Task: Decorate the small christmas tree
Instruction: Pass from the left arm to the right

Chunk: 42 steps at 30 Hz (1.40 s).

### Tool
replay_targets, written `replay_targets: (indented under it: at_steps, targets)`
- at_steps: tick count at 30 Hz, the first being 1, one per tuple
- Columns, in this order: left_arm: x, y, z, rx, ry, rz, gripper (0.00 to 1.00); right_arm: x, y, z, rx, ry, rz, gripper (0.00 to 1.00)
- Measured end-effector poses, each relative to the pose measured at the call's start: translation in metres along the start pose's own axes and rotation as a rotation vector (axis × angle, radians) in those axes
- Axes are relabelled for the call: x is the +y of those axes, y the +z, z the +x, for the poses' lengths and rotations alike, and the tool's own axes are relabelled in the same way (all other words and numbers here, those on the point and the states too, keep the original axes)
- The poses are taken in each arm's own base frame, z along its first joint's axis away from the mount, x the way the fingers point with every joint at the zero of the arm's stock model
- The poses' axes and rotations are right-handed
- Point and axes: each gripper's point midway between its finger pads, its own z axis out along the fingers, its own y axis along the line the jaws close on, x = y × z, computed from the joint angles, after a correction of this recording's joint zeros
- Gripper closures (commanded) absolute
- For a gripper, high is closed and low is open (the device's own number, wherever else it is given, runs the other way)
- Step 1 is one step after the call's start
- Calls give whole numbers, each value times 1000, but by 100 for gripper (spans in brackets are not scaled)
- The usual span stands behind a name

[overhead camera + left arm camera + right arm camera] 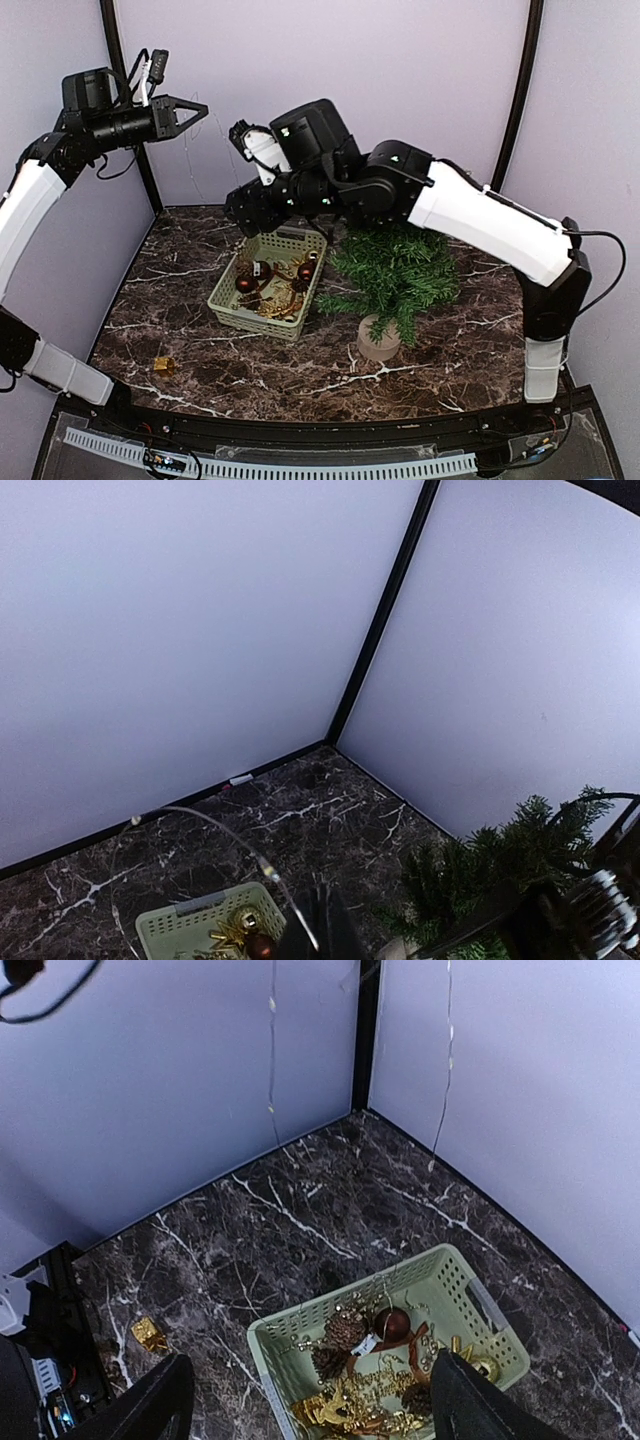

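Hovering right gripper (310, 1365) above basket (226, 272), gaping, empty; holding left gripper (195, 108) high, pinching thin wire (263, 864); beside small christmas tree (395, 270) standing upright, trunk vertical.

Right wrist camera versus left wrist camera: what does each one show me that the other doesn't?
Only the right wrist: a small gold gift box lying on the table apart from the pale green basket, pine cones and a dark red bauble inside the basket, and the right gripper open above it. Only the left wrist: the small christmas tree. Both: the basket, the marble table, the enclosure's corner post and the thin fairy-light wire.
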Motion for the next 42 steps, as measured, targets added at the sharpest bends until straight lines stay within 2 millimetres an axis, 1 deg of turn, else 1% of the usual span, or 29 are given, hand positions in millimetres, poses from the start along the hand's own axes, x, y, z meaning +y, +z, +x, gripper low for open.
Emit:
replay_targets:
  at_steps: [5, 7, 10, 13, 20, 26, 30, 34, 37, 39, 40, 42]
  targets:
    - [-1, -4, 20, 27, -16, 11, 99, -5, 43, 47, 113, 14, 76, 18]
    - [0, -3, 26, 35, -20, 16, 99, -8, 55, 61, 145, 17, 107, 18]
    - [1, -3, 35, 51, -31, 20, 99, -12, 65, 75, 172, 19, 147, 18]
    - [0, -5, 36, 52, -28, 22, 99, -17, 72, 83, 185, 25, 183, 18]
    - [-17, -23, 23, 6, 15, 33, 99, -23, 81, 94, 200, 29, 229, 16]
    - [-24, -29, 18, -11, 32, 46, 99, -27, 81, 94, 196, 33, 254, 18]
    - [-27, -31, 17, -12, 35, 59, 99, -28, 83, 97, 200, 32, 266, 29]
    - [-31, -34, 16, -16, 39, 71, 99, -29, 88, 104, 211, 21, 277, 50]
    - [-34, -36, 15, -20, 44, 75, 99, -29, 90, 108, 218, 22, 279, 61]
    - [-34, -37, 14, -22, 45, 75, 99, -29, 91, 107, 216, 15, 277, 69]
    - [-35, -37, 14, -23, 46, 76, 99, -29, 91, 106, 210, 15, 275, 76]
    - [-35, -37, 14, -23, 45, 77, 99, -27, 92, 103, 201, 15, 269, 86]
